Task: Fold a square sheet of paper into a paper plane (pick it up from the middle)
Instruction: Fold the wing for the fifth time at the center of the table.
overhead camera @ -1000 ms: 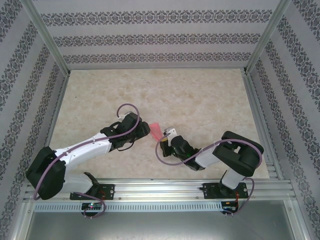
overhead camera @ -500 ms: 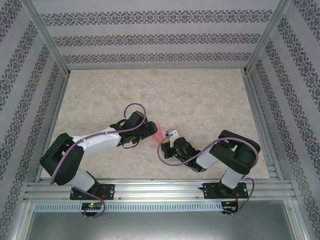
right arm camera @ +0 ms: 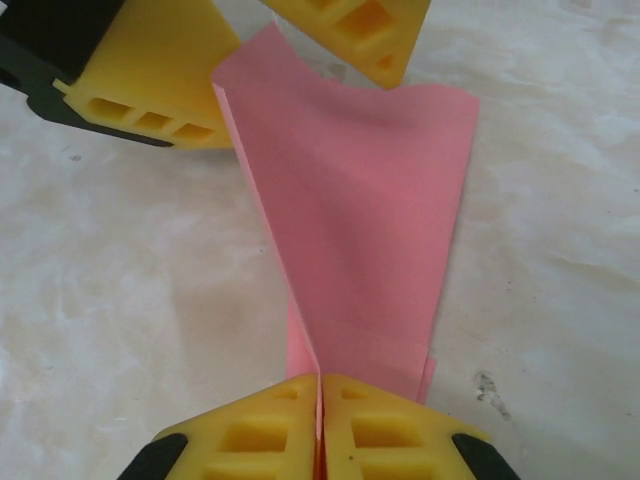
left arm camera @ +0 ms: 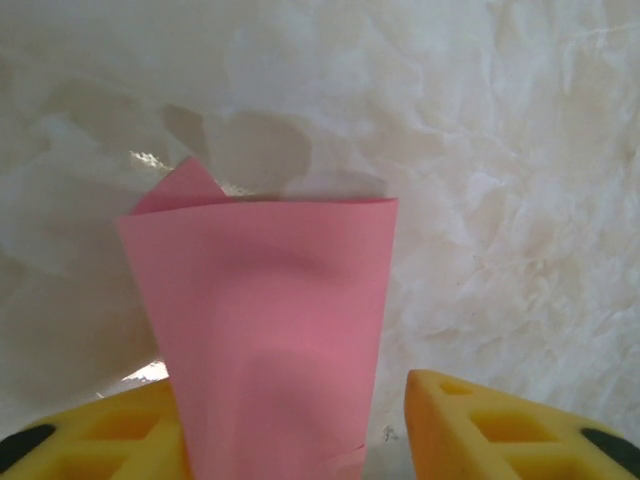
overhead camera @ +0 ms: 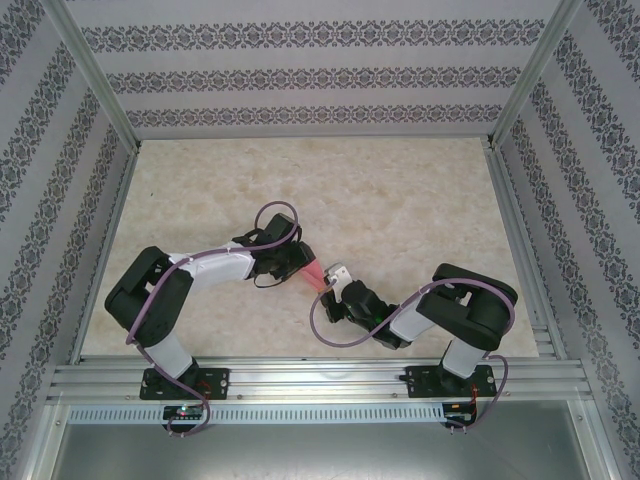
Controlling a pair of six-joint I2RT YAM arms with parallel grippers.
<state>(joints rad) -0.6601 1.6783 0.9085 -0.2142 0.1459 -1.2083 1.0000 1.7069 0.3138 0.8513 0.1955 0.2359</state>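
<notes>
The pink sheet of paper (overhead camera: 316, 276), folded into a narrow tapering dart, hangs between both grippers just above the table's near middle. My right gripper (right arm camera: 320, 380) is shut on its narrow end, and the paper (right arm camera: 350, 200) widens away from it. My left gripper (left arm camera: 292, 388) is open around the wide end. The paper (left arm camera: 270, 320) rests against its left finger, with a gap to the right finger (left arm camera: 500, 420). In the right wrist view the left gripper's yellow fingers (right arm camera: 150, 70) straddle the paper's far edge. From above, the left gripper (overhead camera: 304, 267) and right gripper (overhead camera: 329, 284) face each other.
The beige marbled tabletop (overhead camera: 400, 200) stretches open behind and to both sides. Patterned walls and metal frame posts enclose it. An aluminium rail (overhead camera: 320, 375) runs along the near edge by the arm bases.
My left arm has swung right and closed in on the paper, so its jaws now straddle the wide end. They widened, then narrowed. The right gripper kept its hold and shifted slightly nearer.
</notes>
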